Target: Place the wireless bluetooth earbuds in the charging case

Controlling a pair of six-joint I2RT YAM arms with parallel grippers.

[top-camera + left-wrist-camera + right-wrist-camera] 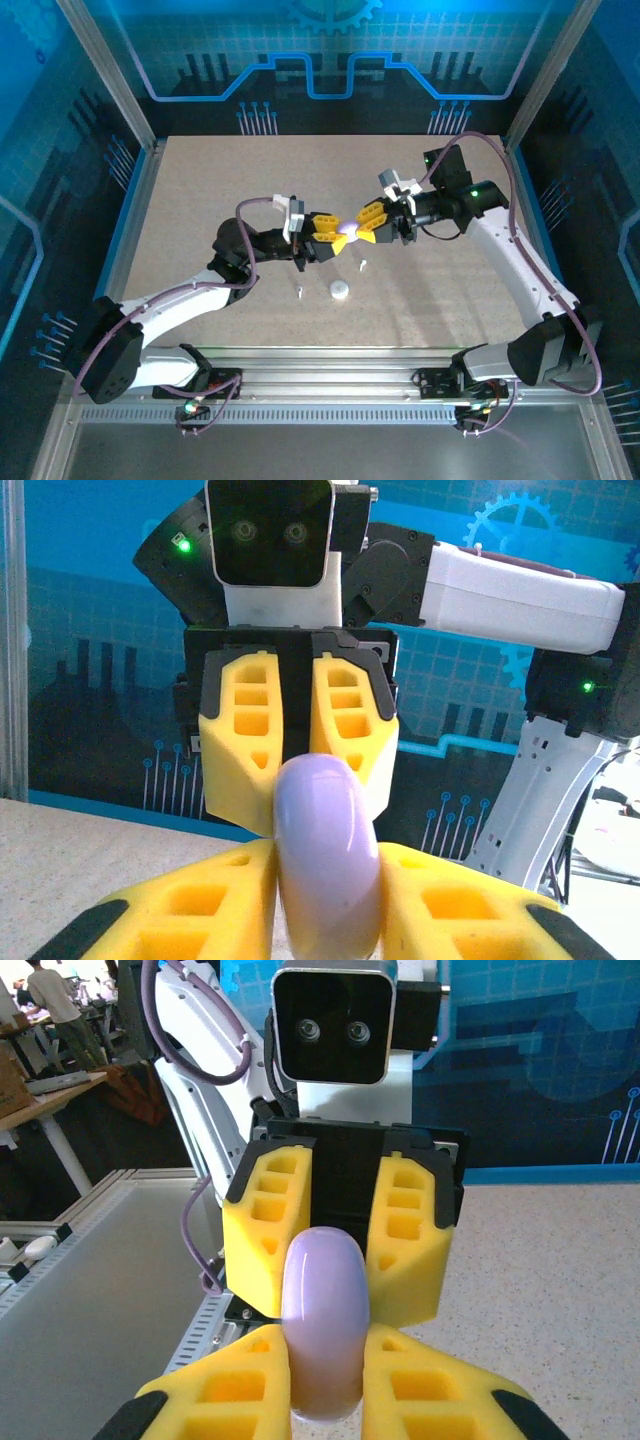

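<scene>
End effectors, two, clamp one purple case near two white earbuds

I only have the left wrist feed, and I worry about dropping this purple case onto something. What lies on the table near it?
Observer: A white puck lies on the table, nearer the arm bases than the purple case held between the left pincer and the right pincer.
Operator: Any loose earbuds?
Observer: A tiny white piece, likely an earbud, lies beside the puck on the right arm's side, apart from it.
Operator: Just one?
Observer: No, a second white piece lies on the puck's other side, toward the left arm, also apart from it.
</scene>
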